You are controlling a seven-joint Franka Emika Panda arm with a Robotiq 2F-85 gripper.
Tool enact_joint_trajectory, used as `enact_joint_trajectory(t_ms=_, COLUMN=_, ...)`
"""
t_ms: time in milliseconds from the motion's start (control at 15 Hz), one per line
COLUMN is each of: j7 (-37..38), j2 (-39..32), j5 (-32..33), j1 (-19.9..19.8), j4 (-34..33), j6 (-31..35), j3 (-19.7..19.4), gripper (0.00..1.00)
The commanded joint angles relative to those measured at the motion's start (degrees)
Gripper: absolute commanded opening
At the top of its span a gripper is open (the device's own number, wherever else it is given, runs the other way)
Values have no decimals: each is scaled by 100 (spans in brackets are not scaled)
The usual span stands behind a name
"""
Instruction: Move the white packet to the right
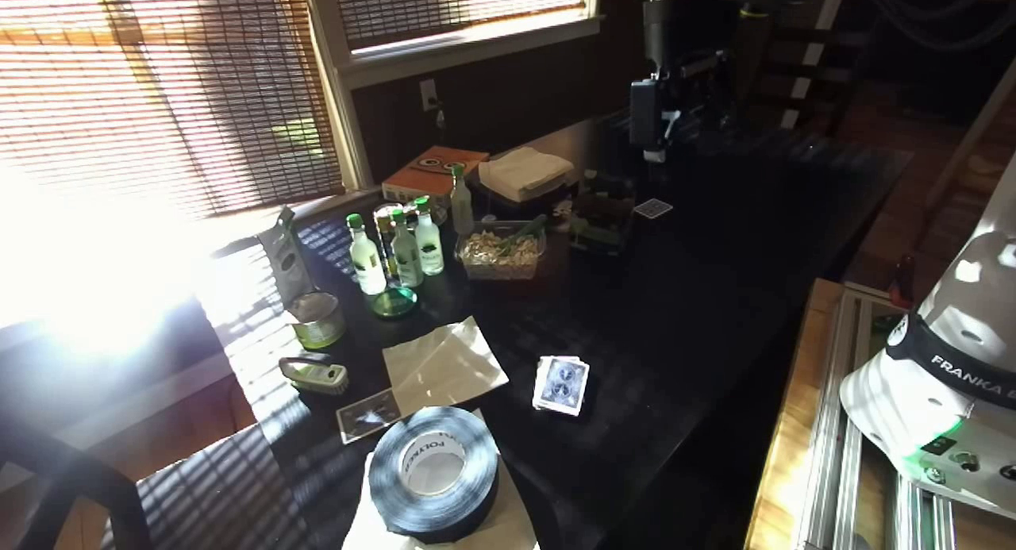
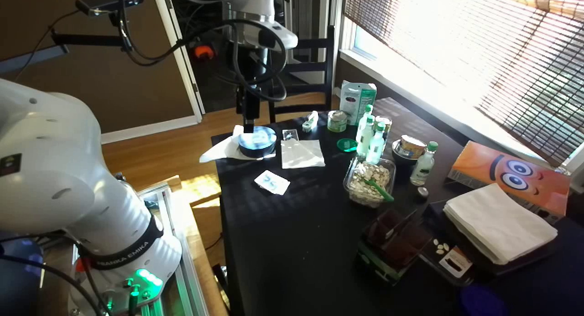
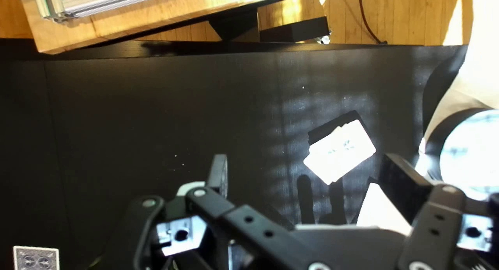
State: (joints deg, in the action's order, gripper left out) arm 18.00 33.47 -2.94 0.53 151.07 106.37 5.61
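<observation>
A white and green packet (image 2: 358, 101) stands upright near the window side of the table; in an exterior view it shows dimly in the glare (image 1: 287, 252). Whether it is the white packet meant, I cannot tell. A loose stack of white-edged playing cards (image 1: 561, 385) lies flat on the dark table; it also shows in an exterior view (image 2: 272, 182) and glares white in the wrist view (image 3: 339, 153). My gripper (image 3: 307, 161) is open and empty, high above the table, fingers wide apart. In both exterior views it hangs downward (image 1: 655, 151) (image 2: 248, 125).
A tape roll (image 1: 434, 472) lies on paper near the table end. A flat paper sheet (image 2: 302, 153), small bottles (image 2: 375, 145), a tub of flakes (image 2: 368, 181), a dark organiser (image 2: 393, 245), napkins (image 2: 499, 222) and an orange box (image 2: 513, 174) stand around. A single card (image 1: 654, 209) lies apart.
</observation>
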Motion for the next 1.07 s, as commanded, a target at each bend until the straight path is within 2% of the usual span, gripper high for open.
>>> enact_joint_trajectory(t_ms=0, j7=517, j2=-1114, j5=-296, j1=-246, j4=-1262, j6=127, j3=-56, gripper=100)
enact_joint_trajectory(t_ms=267, j7=1641, j2=-2119, j5=-172, j1=-353, j4=-2507, j6=416, j3=137, gripper=100)
enact_joint_trajectory(t_ms=533, j7=2513, j2=-3214, j5=120, j1=-229, j4=-3846, j6=658, j3=324, gripper=100)
enact_joint_trajectory(t_ms=600, j7=2697, j2=-3483, j5=200, j1=-74, j4=-4192, j6=702, j3=266, gripper=100)
enact_joint_trajectory(t_ms=733, j7=2978, j2=-4036, j5=409, j1=128, j4=-4864, j6=734, j3=272, gripper=100)
enact_joint_trajectory(t_ms=867, j7=2518, j2=-4541, j5=395, j1=364, j4=-5510, j6=326, j3=243, gripper=100)
enact_joint_trajectory(t_ms=933, j7=2623, j2=-3910, j5=253, j1=324, j4=-4678, j6=729, j3=103, gripper=100)
enact_joint_trajectory(t_ms=1000, j7=2595, j2=-4141, j5=261, j1=420, j4=-4941, j6=637, j3=100, gripper=100)
